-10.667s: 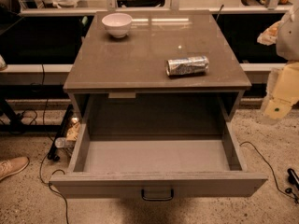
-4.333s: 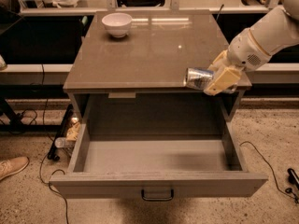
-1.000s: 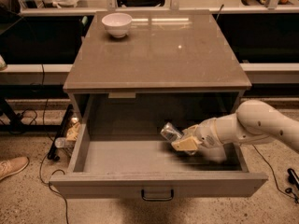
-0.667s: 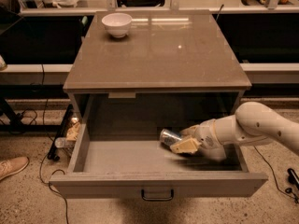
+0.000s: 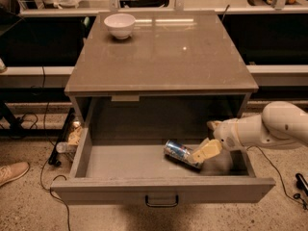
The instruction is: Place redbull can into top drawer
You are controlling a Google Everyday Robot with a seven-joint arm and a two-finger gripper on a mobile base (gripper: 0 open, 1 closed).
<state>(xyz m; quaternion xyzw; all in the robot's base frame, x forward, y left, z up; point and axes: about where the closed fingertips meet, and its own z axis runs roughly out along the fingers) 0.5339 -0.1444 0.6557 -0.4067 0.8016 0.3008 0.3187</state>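
Observation:
The redbull can [image 5: 179, 153], silver and blue, lies on its side on the floor of the open top drawer [image 5: 163, 190], right of centre, its shiny end pointing left. My gripper [image 5: 210, 138] reaches into the drawer from the right, just to the right of the can. Its fingers are spread apart: the near fingertip [image 5: 206, 151] rests against the can's right end and the far one [image 5: 213, 125] is clear of it. The can is not between the fingers. The drawer is pulled fully out, with its dark handle [image 5: 161, 201] at the front centre.
A white bowl [image 5: 120, 25] stands at the back left of the cabinet top [image 5: 163, 52]. Bottles and cables [image 5: 67, 141] lie on the floor left of the drawer. A shoe [image 5: 12, 172] is at the far left. My white arm [image 5: 272, 129] crosses the drawer's right wall.
The can has gone down from the gripper's hold onto the drawer floor. The fingers have opened and drawn back slightly to the right.

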